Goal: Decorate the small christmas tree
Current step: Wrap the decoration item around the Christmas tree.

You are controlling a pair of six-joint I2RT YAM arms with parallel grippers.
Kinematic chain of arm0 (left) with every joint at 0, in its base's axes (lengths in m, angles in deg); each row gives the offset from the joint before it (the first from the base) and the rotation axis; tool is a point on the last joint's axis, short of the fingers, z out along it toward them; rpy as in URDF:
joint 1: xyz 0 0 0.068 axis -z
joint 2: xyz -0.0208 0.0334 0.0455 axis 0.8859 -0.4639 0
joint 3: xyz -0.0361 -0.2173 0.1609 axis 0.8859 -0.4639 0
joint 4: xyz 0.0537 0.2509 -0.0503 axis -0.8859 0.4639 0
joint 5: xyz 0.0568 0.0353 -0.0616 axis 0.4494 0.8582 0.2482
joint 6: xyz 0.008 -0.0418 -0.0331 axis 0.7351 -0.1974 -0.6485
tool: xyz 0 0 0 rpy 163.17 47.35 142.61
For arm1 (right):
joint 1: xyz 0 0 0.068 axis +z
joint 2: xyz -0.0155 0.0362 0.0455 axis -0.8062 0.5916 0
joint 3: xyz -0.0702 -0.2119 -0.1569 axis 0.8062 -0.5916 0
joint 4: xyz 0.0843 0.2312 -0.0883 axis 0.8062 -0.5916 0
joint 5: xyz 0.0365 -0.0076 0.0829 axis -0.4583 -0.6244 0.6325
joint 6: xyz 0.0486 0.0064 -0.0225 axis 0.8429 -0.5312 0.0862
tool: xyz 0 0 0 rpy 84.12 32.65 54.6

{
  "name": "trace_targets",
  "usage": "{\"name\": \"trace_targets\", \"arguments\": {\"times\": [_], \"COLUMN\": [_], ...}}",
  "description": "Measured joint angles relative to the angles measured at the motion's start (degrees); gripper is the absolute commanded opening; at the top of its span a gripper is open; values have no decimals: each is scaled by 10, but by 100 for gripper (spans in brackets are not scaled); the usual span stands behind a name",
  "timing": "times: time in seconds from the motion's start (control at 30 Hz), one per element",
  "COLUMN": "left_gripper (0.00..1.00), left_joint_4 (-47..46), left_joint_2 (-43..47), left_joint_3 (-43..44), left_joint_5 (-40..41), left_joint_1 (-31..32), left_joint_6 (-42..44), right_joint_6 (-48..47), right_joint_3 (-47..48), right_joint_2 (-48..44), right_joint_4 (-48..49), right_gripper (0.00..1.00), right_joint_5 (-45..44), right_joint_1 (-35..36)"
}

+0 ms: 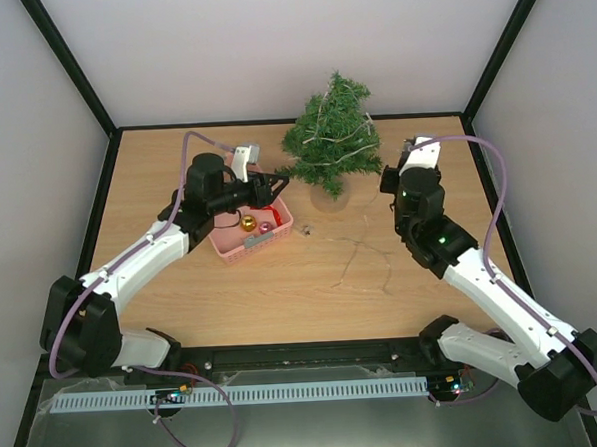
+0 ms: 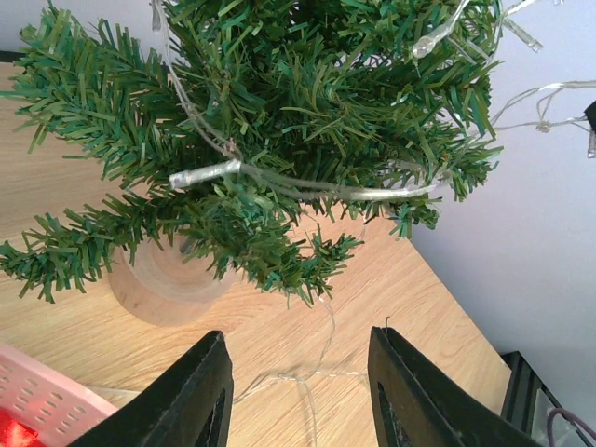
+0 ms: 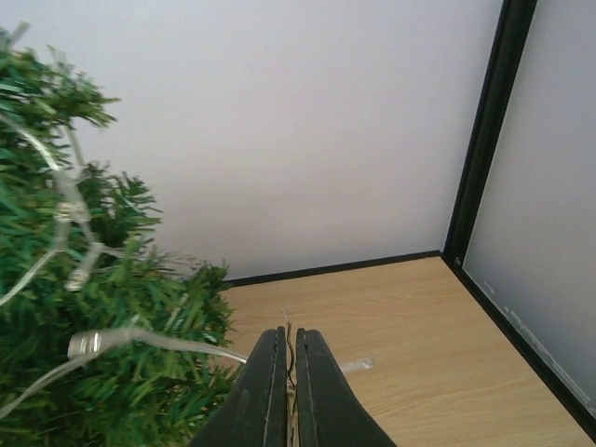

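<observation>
1. The small christmas tree (image 2: 279, 102) stands upright just beyond the left gripper (image 2: 298, 354), above and ahead of its fingertips, and not touching them.
2. The tree is a cone with dense, dark green, bristly needle branches that spread outward.
3. A light string (image 2: 307, 189) of clear wire with small transparent bulbs runs through the branches. One part hangs down to the table (image 2: 400, 279).
4. The trunk sits in a round base (image 2: 158, 284) of pale wood, which is ahead of the left finger.
5. The fingers (image 2: 200, 400) of the left gripper are spread apart, and only the table top and a thin wire of the light string show between them.
6. The fingers (image 3: 265, 391) of the right gripper (image 3: 291, 333) are pressed together and pinch a thin wire of the light string. The tree is to the left of these fingers, very near.
7. A pink basket (image 1: 242, 248) lies under the left gripper. It holds a gold ball (image 1: 246, 223) and a pink ball (image 1: 266, 227).
</observation>
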Motion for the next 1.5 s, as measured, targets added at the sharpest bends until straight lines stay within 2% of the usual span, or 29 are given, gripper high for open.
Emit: {"name": "trace_targets", "arguments": {"times": [0.27, 0.83, 1.07, 1.3, 1.5], "left_gripper": [42, 42, 42, 42, 43], "left_joint_4": [5, 7, 3, 3, 7], "left_joint_2": [-5, -41, -56, -58, -58], "left_joint_3": [3, 40, 47, 57, 57], "left_joint_5": [5, 3, -3, -3, 0], "left_joint_1": [0, 0, 0, 0, 0], "left_joint_6": [5, 0, -6, -6, 1], "right_joint_6": [24, 20, 1, -4, 45], "right_joint_3": [-8, -8, -7, -6, 5], "right_joint_2": [36, 96, 123, 152, 122], "right_joint_4": [1, 36, 64, 80, 9], "right_gripper": [2, 2, 2, 28, 45], "right_joint_5": [49, 112, 148, 170, 167], "right_joint_1": [-59, -125, -131, -131, -131]}}
